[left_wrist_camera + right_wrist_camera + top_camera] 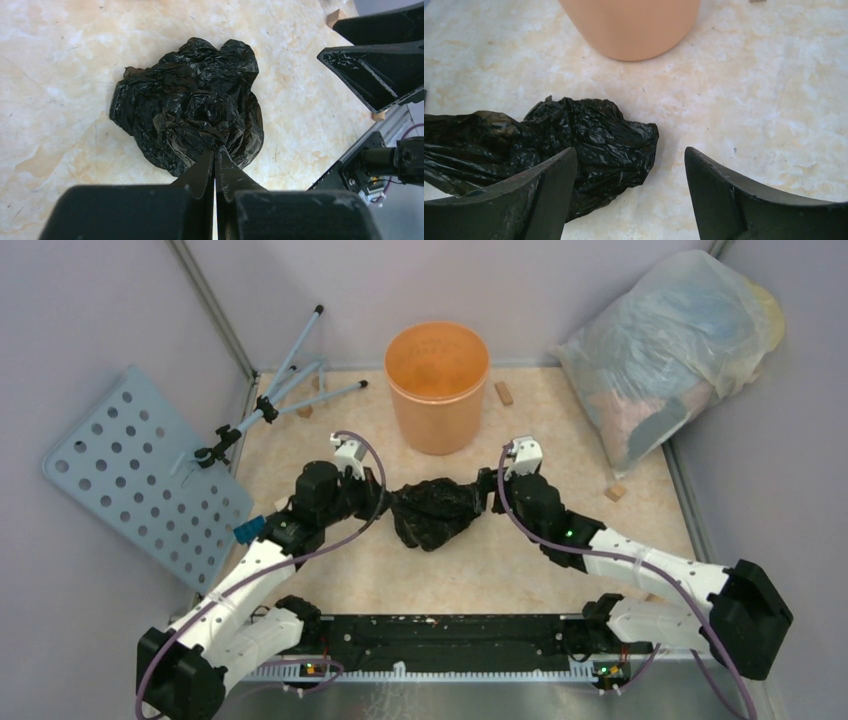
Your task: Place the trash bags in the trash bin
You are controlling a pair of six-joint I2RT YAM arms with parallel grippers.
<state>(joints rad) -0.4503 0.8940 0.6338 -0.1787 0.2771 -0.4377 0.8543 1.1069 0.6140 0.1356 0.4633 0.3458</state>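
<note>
**Bag pinched above table, nothing in bin yet**

Black trash bag [432, 512] hangs crumpled above the table [500, 570], mid-scene, near side of the orange bin [437, 385] and apart from it. No black shows inside the bin. Left gripper [216, 150] is pinched tight on a fold of the bag. Right gripper [629, 160] stands wide, bag end by its left finger, not clamped. Left to do, likely: lift higher, carry a short way, drop in. The left wrist and top views show the pinch. Only the top view shows the bin's mouth and the stuffed translucent bag [670, 350] far right.
</note>
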